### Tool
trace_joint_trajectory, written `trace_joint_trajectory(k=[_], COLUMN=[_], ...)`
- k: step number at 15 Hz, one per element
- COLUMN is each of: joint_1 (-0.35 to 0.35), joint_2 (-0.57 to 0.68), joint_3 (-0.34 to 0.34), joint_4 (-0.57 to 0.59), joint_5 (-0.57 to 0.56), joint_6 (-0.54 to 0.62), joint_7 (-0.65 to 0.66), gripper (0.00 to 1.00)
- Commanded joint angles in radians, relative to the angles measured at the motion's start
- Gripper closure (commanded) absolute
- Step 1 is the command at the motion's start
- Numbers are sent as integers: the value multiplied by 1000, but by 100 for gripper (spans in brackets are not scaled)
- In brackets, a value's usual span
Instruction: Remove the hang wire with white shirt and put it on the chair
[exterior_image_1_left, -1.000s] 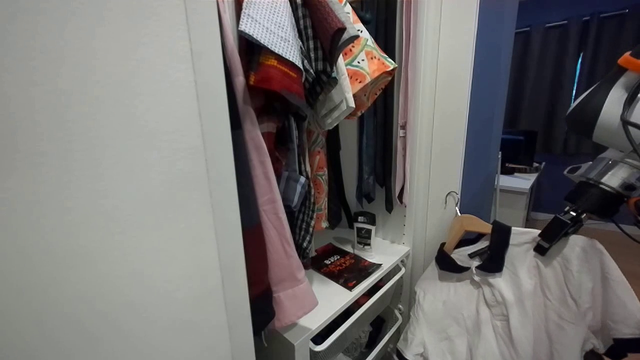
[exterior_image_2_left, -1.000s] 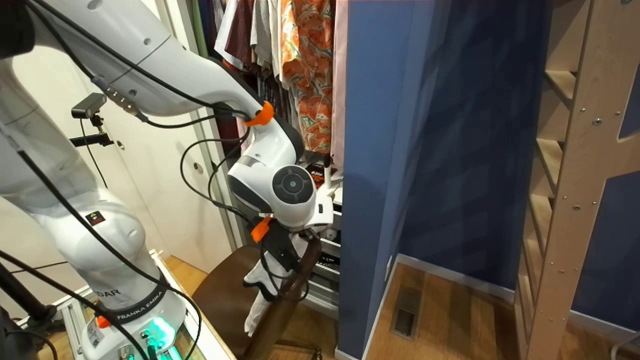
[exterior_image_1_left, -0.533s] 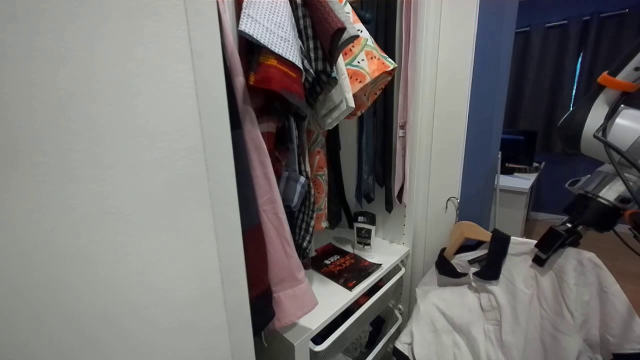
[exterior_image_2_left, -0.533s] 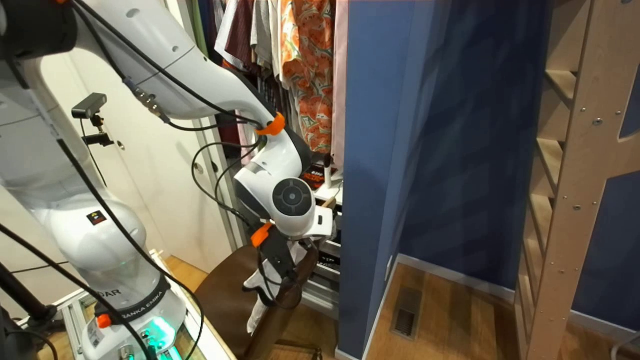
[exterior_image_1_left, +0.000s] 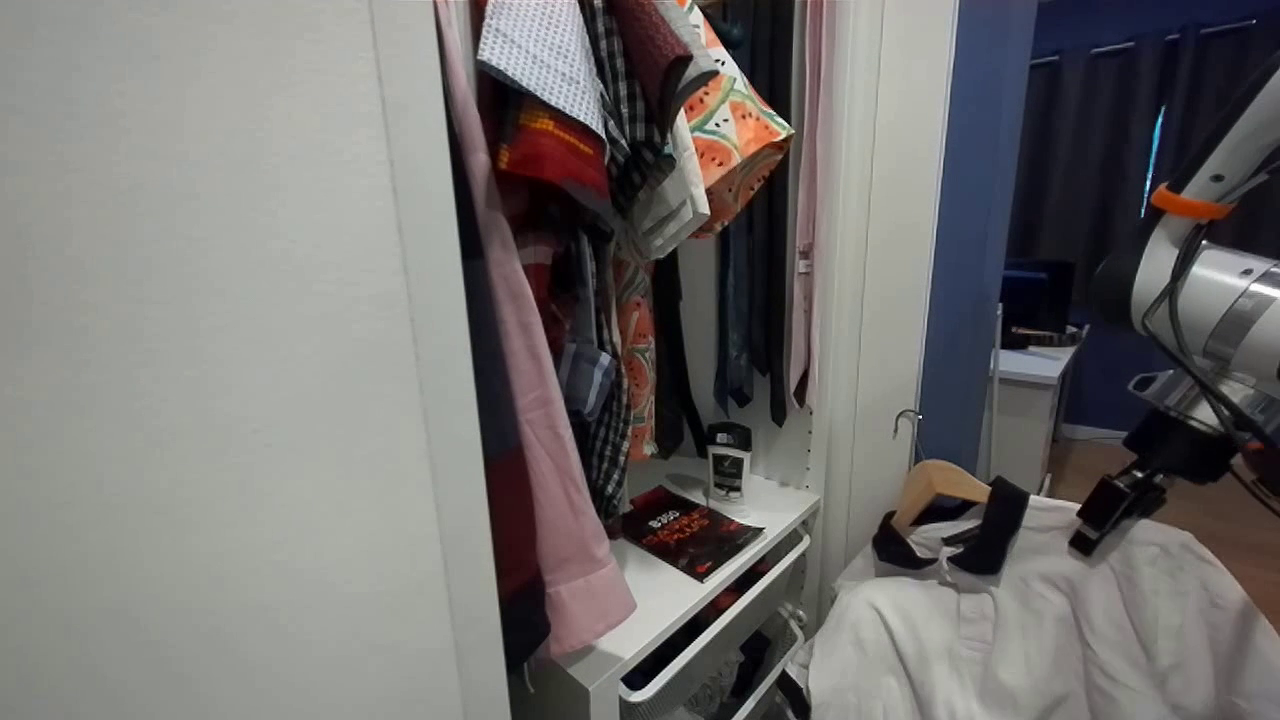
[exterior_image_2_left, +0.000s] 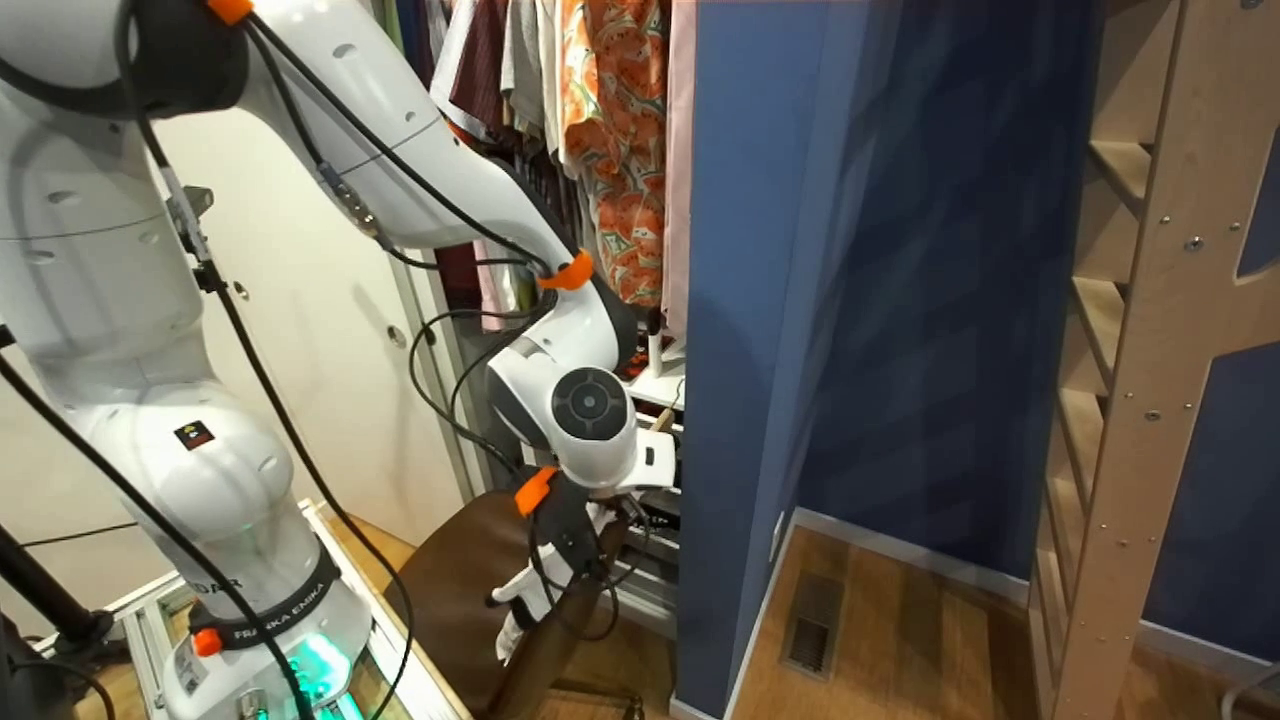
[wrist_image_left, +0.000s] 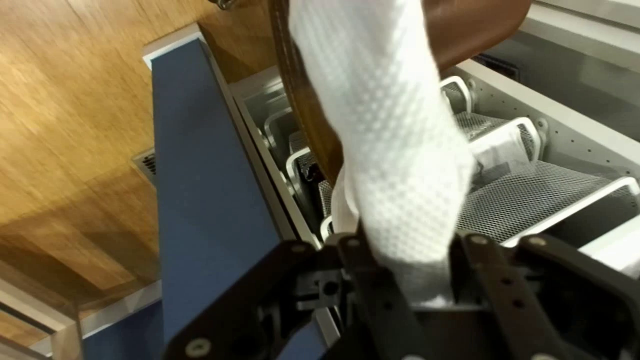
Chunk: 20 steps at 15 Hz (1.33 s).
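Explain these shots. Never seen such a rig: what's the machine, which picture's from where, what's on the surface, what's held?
The machine is a white robot arm ending in a two-fingered gripper. Two pictures are taken from outside it; the wrist view looks from its wrist, past the gripper. A booklet lies on the white drawer unit, with a black-capped container standing beside it. In the wrist view, the white shirt shows between the jaws; whether they clamp it isn't clear. It is on a wooden hanger, at the brown chair.
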<state>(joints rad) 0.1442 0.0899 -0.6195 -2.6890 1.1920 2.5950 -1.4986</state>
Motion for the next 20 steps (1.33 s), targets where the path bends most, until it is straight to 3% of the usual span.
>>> trace_joint_trajectory(k=[1, 8, 11, 12, 13, 20], joint_1=[3, 6, 15, -115, 2, -1], joint_2=[82, 91, 67, 39, 49, -106], joint_3=[12, 10, 3, 131, 20, 7], joint_4=[42, 70, 67, 64, 67, 43], joint_5=[57, 34, 0, -56, -56, -313], joint_6=[46, 54, 69, 105, 105, 210], joint_7=[-24, 6, 28, 48, 31, 66], gripper=[49, 2, 0, 0, 0, 0])
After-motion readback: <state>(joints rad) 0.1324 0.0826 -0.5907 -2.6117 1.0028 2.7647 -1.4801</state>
